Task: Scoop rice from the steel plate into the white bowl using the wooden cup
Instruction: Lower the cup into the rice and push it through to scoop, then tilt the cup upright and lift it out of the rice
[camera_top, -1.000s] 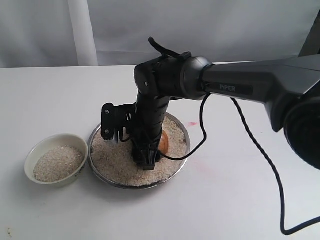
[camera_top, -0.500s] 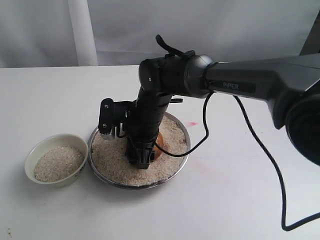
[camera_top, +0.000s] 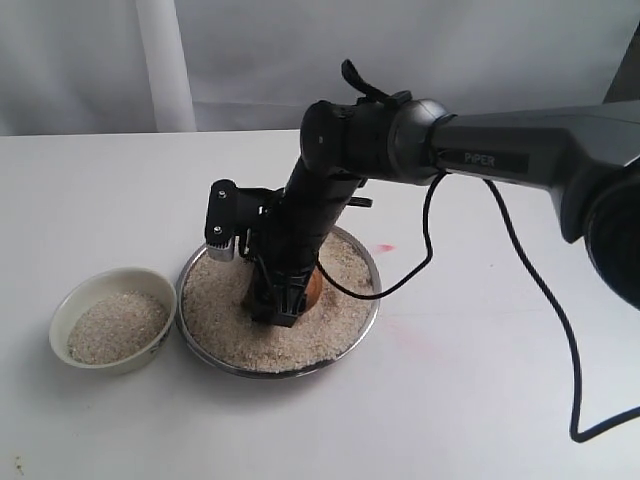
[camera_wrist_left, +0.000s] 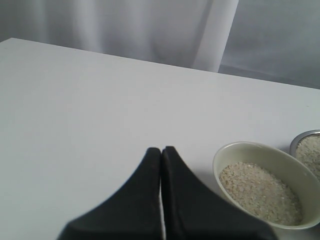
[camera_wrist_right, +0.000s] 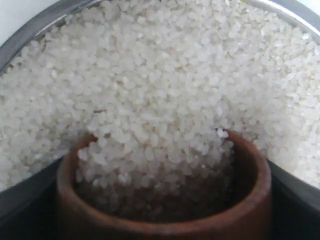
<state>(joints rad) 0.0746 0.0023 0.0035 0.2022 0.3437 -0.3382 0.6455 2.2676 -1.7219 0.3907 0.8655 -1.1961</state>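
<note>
The right gripper (camera_top: 283, 308) gripped the wooden cup (camera_top: 312, 288), its mouth in the rice (camera_wrist_right: 165, 90), well inside the steel plate (camera_top: 352, 348) rim. The white bowl (camera_top: 85, 292) stood just beside. Only the right wrist view showed grains entering the cup. The left gripper (camera_wrist_left: 161, 156) was closed, empty, over free table (camera_wrist_left: 75, 110).

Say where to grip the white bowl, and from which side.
I'd pinch the white bowl by its rim, on the side away from the steel plate, from above: it stands upright, the plate crowds its other side, and the rice lies below the rim.
</note>
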